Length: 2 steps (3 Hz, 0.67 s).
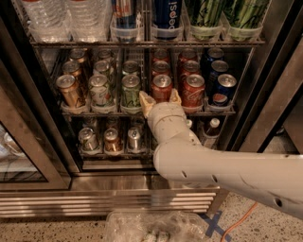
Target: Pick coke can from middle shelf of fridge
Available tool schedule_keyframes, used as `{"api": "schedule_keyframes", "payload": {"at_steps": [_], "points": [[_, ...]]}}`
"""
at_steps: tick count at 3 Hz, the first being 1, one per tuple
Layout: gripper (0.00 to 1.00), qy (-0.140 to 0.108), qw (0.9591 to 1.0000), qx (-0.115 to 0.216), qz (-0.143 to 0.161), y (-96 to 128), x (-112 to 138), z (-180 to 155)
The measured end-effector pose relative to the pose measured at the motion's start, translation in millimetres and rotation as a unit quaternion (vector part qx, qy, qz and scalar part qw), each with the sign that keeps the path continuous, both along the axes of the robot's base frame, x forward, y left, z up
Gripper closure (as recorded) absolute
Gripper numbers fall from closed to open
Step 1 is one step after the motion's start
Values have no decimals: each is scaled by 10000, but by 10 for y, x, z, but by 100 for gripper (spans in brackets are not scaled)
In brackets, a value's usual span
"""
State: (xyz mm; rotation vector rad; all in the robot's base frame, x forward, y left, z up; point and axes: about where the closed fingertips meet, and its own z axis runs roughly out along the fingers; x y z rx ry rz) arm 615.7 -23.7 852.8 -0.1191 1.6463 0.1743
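Coke can (162, 87) first, Ben: where does it stand against the fingers?

Between them, Ana. The two tan fingertips (147, 100) are spread wide, one on each side of its lower half, at the front edge of the middle shelf (102, 113). They grip nothing; whether either one touches the can's wall I cannot tell. So the gripper (161, 99) sits at the shelf's front rail, right in front of the can, and the white arm (227, 172) runs back from it to the right.

And what crowds it?

It heads its lane, with more red cans (161, 68) lined up behind it toward the shelf's back edge. Just beside it on one side is a green-and-white can (130, 90), close to the fingertip there. On the other side is another red can (193, 90), just as close to the second fingertip. Near the shelf's right front corner stands a blue Pepsi can (223, 89), and near the left front corner a copper-coloured can (70, 90). The rack above carries water bottles (47, 14) and tall cans (166, 14). The rack below carries small cans (111, 140) and a capped bottle (211, 126). All of it sits inside the fridge (94, 201), with a glass panel (19, 151) at the left.

Which way does the can point?

Upright: long axis vertical, silver top and pull tab facing up. I cannot make out which way its lettering faces
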Motion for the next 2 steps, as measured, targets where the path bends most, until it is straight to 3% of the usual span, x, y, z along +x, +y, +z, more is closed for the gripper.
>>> {"api": "schedule_keyframes", "payload": {"at_steps": [2], "points": [[30, -209, 9993, -248, -158, -60, 245, -10]]}}
